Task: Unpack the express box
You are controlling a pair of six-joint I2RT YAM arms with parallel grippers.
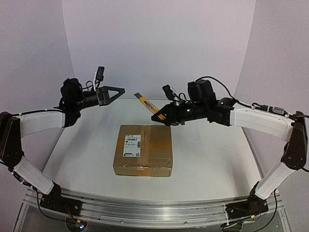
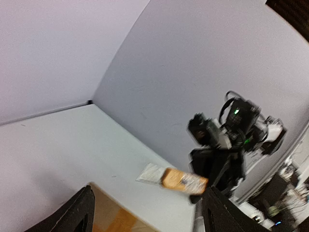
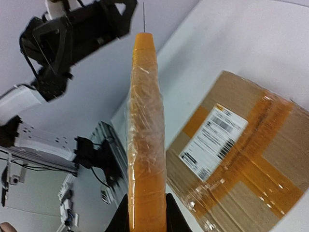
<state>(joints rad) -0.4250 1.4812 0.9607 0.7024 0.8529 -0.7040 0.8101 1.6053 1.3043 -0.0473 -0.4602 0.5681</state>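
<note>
The express box [image 1: 149,151] lies flat in the middle of the table, brown cardboard with tape strips and a white label [image 1: 132,145]. It also shows in the right wrist view, box [image 3: 251,159], and one corner of the box [image 2: 113,217] shows in the left wrist view. My right gripper [image 1: 163,116] hangs above the box's far edge, shut on the handle of an orange, tape-wrapped utility knife [image 1: 147,104]; the knife [image 3: 145,121] stands between the jaws of the right gripper [image 3: 147,217]. My left gripper [image 1: 120,91] is open and empty, off to the left of the knife [image 2: 183,180].
Grey walls close in the back and both sides of the white table [image 1: 212,154]. A metal rail [image 1: 145,208] with both arm bases runs along the near edge. The right arm [image 2: 231,135] fills the left wrist view's right half.
</note>
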